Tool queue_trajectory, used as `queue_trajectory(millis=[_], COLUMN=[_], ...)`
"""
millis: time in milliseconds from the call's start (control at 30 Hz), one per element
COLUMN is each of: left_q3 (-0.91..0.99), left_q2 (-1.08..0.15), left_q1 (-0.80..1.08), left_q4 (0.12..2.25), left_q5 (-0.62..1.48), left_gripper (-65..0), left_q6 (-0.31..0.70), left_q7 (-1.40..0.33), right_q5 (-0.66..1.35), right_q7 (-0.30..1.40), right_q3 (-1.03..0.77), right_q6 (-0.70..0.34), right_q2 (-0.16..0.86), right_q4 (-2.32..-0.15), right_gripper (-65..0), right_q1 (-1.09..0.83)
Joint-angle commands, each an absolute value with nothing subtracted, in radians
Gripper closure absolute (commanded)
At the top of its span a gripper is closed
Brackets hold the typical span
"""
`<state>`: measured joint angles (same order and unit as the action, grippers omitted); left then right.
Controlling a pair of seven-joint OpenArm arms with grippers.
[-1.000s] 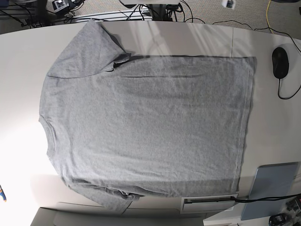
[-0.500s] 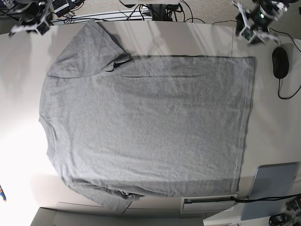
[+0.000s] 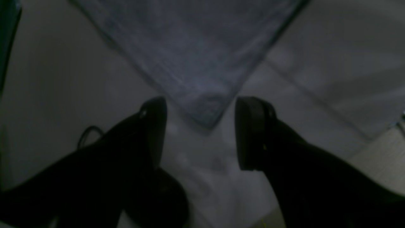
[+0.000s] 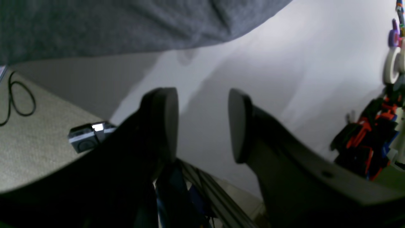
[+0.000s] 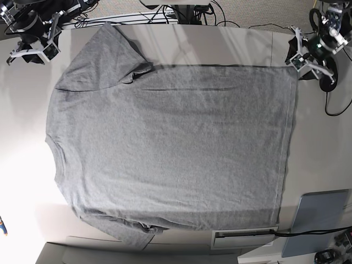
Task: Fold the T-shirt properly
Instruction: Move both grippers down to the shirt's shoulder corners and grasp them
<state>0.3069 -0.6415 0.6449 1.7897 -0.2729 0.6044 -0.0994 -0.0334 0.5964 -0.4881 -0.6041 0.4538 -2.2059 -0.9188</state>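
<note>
The heather-grey T-shirt (image 5: pixel 170 148) lies spread flat on the white table (image 5: pixel 22 165), plain side up, with its collar at the left and its hem at the right. My left gripper (image 5: pixel 308 61) hovers at the hem's far right corner. In the left wrist view that gripper (image 3: pixel 201 133) is open, and the T-shirt's (image 3: pixel 196 57) corner tip points into the gap between its fingers, untouched. My right gripper (image 5: pixel 32 50) hangs open over the far left table edge, beside the far sleeve. In its own view the right gripper (image 4: pixel 202 123) holds nothing, and the T-shirt (image 4: pixel 126 25) is ahead of it.
A black mouse cable (image 5: pixel 336 110) trails at the right edge, below the left gripper. A grey flat pad (image 5: pixel 319 220) and a white slotted box (image 5: pixel 245 237) sit at the near right. Cables (image 5: pixel 181 14) run along the far edge. Colourful clutter (image 4: pixel 370 136) stands off to the side.
Both arms have come into view from the far side and risen, the left to the hem corner, the right beside the sleeve. The shirt has not moved.
</note>
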Motion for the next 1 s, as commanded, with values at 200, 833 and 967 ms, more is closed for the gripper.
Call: queue_trajectory(millis=[200, 833, 967], left_q3=[0.138, 0.138, 0.138], left_q2=[-0.662, -0.660, -0.647], left_q1=[0.541, 0.468, 0.471], left_q4=[1.673, 1.582, 1.582], left_q5=[-0.368, -0.405, -0.405], left_gripper=[-35.0, 0.0, 0.0], left_q6=[0.414, 0.630, 0.629], left_q7=[-0.112, -0.105, -0.113], right_q5=[-0.103, -0.179, -0.317], right_q7=[0.531, 0.439, 0.438], right_q3=[-0.497, -0.443, -0.292], right_q6=[-0.595, -0.698, -0.652], right_q2=[0.466, 0.615, 0.665], right_q4=[-2.218, -2.188, -2.115], right_gripper=[-26.0, -26.0, -25.9], right_q1=[-0.878, -0.877, -0.835])
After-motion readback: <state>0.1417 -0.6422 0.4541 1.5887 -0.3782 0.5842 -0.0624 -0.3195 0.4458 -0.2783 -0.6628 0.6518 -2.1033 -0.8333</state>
